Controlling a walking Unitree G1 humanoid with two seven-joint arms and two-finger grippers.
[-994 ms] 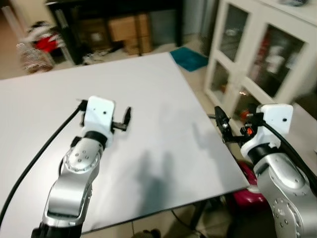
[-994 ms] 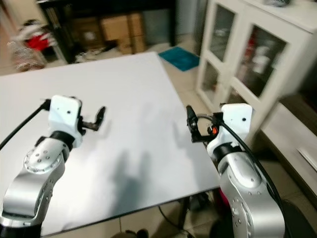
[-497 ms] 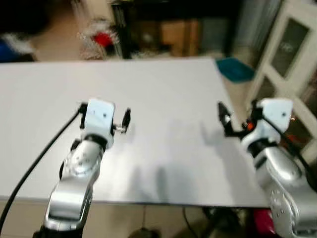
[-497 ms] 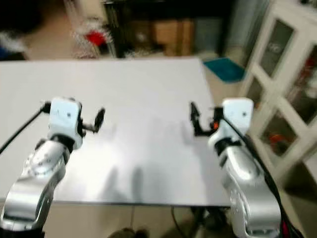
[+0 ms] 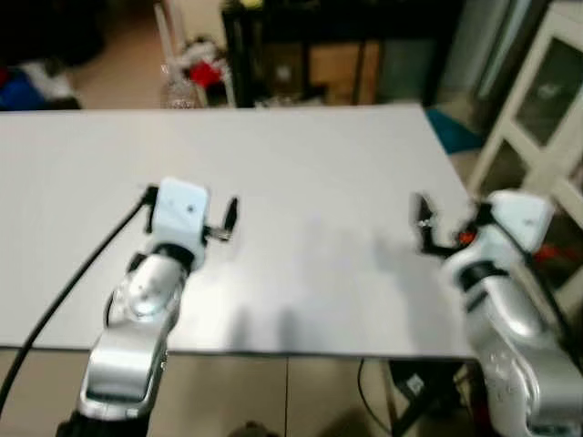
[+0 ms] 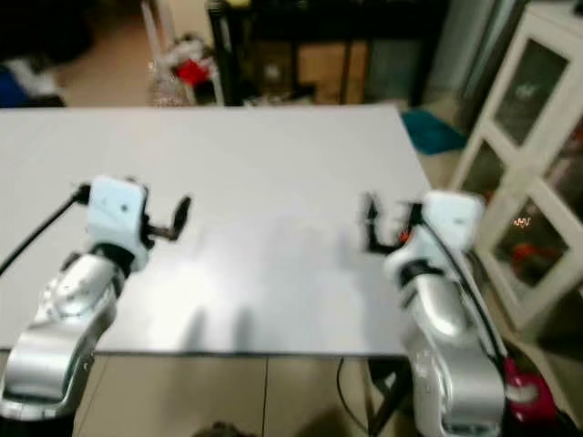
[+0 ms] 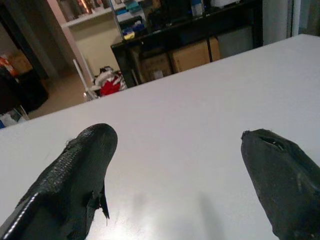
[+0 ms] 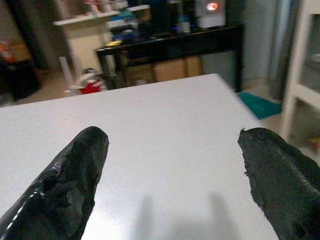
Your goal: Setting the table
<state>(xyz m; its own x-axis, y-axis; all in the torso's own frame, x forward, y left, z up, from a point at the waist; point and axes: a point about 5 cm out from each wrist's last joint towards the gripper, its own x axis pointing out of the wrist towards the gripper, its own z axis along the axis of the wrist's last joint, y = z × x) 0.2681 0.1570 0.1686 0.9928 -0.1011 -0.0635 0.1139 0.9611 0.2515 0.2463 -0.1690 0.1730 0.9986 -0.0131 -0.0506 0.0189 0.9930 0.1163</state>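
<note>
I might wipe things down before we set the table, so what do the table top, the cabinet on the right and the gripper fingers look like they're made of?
Table: smooth white matte top, likely laminate; soft shadows, no grain.
Cabinet: white painted frame, probably wood, with glass door panes showing reflections.
Left gripper fingers: black, finely textured, rubber-like pads.
Right gripper fingers: black, slightly glossy, likely the same.

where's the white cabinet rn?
Head views: white glass-door cabinet stands on the robot's right, just past the white table's right edge, beside the right gripper.

The table top looks smooth and matt white, the arms glossy silver metal, the fingers rough black.
</note>
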